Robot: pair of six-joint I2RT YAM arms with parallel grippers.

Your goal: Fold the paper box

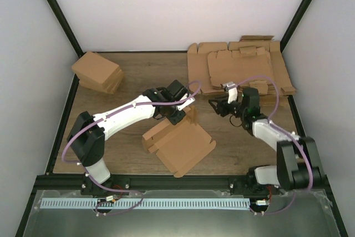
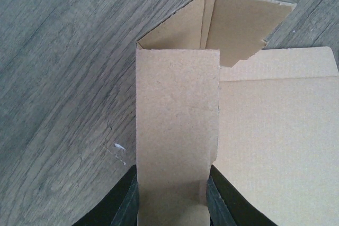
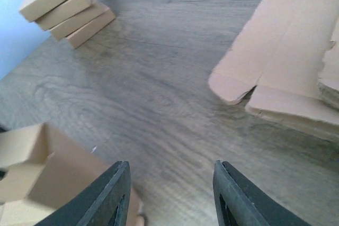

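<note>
A partly folded paper box (image 1: 180, 145), a single plain brown cardboard cut-out with flaps and crease lines, lies on the brown wood-grain table (image 1: 138, 70), near the middle and a little towards the front edge. Most of it is a flat panel. At its far corner some flaps stand upright and meet to form a corner wall. In the left wrist view one tall flap of the box (image 2: 175, 130) rises straight up, with a creased, notched corner behind it.

A pile of small closed brown cartons (image 1: 99, 72) sits at the far left of the table. A thick pile of flat brown cardboard sheets (image 1: 238, 67) lies at the far right.

The white and black left arm reaches forward and to the right, with the left gripper (image 1: 176, 116) over the raised corner of the box. Its dark fingers (image 2: 124, 205) sit on either side of the upright flap, against its two edges. They are squeezing it.

The right arm bends in towards the centre. The right gripper (image 1: 216, 105) hangs over bare wood between the box and the sheet pile, jaws partly open, holding nothing. From its wrist view (image 3: 170, 170) the box (image 3: 32, 168) appears low on the left, the sheet pile (image 3: 296, 51) on the right and the cartons (image 3: 66, 6) far off.
</note>
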